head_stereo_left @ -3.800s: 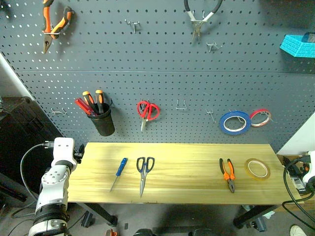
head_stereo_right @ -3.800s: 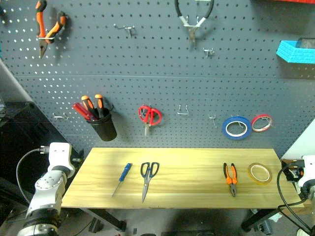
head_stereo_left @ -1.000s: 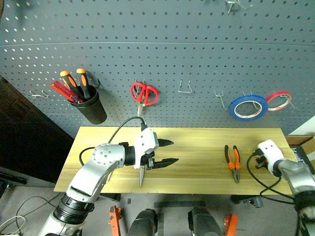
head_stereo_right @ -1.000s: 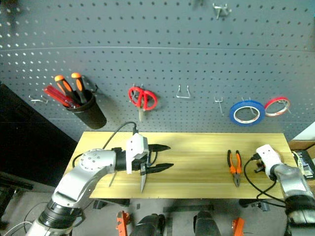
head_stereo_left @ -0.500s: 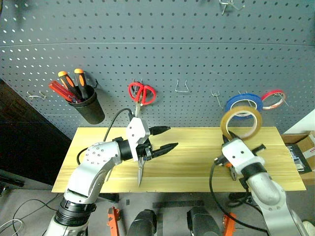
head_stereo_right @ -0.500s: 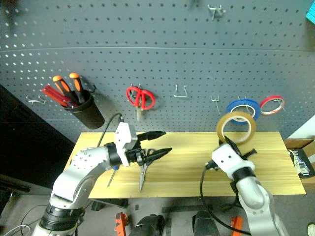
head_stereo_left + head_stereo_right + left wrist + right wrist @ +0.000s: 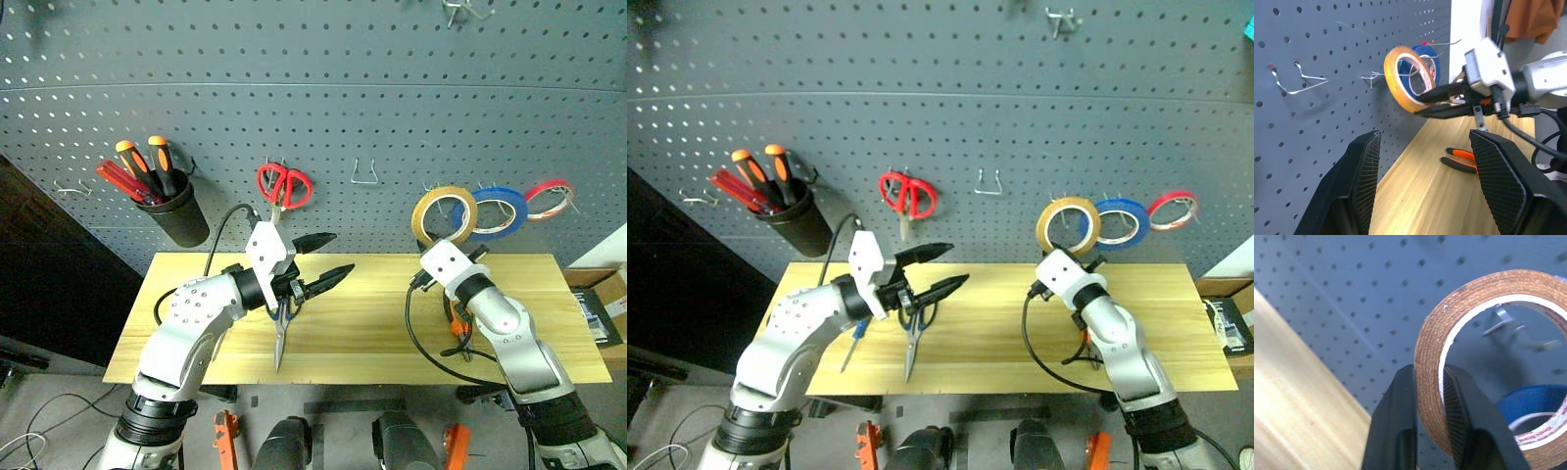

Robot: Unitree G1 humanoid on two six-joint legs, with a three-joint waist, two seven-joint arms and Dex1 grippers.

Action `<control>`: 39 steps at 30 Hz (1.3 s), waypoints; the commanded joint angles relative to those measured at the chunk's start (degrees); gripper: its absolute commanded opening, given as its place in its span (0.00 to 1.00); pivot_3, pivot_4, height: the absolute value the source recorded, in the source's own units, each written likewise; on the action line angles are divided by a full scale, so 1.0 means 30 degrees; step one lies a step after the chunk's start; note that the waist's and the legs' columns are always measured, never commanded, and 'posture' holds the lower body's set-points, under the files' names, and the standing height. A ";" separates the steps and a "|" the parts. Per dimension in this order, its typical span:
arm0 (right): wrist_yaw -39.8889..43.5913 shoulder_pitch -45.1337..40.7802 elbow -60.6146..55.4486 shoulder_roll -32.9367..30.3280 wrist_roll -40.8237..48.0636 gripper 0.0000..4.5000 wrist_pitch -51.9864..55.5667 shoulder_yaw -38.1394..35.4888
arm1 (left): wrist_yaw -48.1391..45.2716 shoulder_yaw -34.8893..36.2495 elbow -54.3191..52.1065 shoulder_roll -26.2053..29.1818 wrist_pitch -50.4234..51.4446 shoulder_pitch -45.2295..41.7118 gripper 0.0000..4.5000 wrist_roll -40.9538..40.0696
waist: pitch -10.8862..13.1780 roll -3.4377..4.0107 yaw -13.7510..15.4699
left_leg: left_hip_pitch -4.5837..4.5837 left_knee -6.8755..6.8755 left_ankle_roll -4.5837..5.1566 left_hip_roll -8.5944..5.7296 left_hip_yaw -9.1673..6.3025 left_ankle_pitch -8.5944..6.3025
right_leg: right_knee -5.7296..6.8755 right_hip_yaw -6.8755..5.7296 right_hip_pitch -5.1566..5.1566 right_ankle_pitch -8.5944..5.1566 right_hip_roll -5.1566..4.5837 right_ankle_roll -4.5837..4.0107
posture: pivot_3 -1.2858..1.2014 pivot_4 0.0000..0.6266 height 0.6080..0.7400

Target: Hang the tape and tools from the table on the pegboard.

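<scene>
Right wrist view: right gripper point(image 7: 1429, 396) pinches rim of tape point(image 7: 1488, 347), ring upright. Since a second ago, tape, already in the air, carried a little up-left toward pegboard point(image 7: 294, 78), now before bare hook point(image 7: 428, 188), blue roll point(image 7: 497, 212) at 3 o'clock. Hanging seems near. Left gripper point(image 7: 328, 257) open, empty, above scissors point(image 7: 279, 333); pliers point(image 7: 457, 333) and screwdriver point(image 7: 854, 343) still on planks.

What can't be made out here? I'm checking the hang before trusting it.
- Whether the tape is over the hook: head views too small, right wrist view blurs the hook.
- Pliers: partly behind the right arm.
- Blue screwdriver: mostly behind the left arm.
</scene>
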 commanded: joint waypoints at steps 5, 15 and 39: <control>-0.0667 0.3619 -0.3624 0.1293 0.0247 0.78 0.1835 -0.1044 | -0.0646 0.0448 0.1079 0.1131 -0.1433 0.0100 0.68 0.0795 | -0.0003 -0.0003 0.0129 | -0.0009 -0.0004 -0.0002 0.0001 -0.0015 0.0000 | 0.0004 -0.0006 -0.0016 -0.0003 -0.0004 -0.0004 | 0.50 0.31 1.00; -0.1808 0.3335 -0.4774 0.6807 0.2781 0.99 1.6506 -0.5109 | -0.7647 -0.2185 0.3150 0.5292 -0.2148 0.0031 0.68 0.0965 | -0.0001 0.0001 -0.0066 | 0.0052 0.0018 0.0031 -0.0025 -0.0009 -0.0008 | 0.0206 0.0033 -0.0053 -0.0011 -0.0017 -0.0029 | 0.49 0.29 1.00; -0.0825 -0.2770 0.9258 0.3874 0.5882 0.90 1.3662 -0.5880 | -0.8126 -0.2868 0.3298 0.4488 -0.2669 -0.0417 0.68 0.1894 | -0.0025 -0.0030 -0.0612 | 0.0098 0.0016 0.0029 0.0012 0.0034 0.0050 | 0.0282 0.0032 -0.0031 -0.0003 0.0011 -0.0049 | 0.49 0.28 1.00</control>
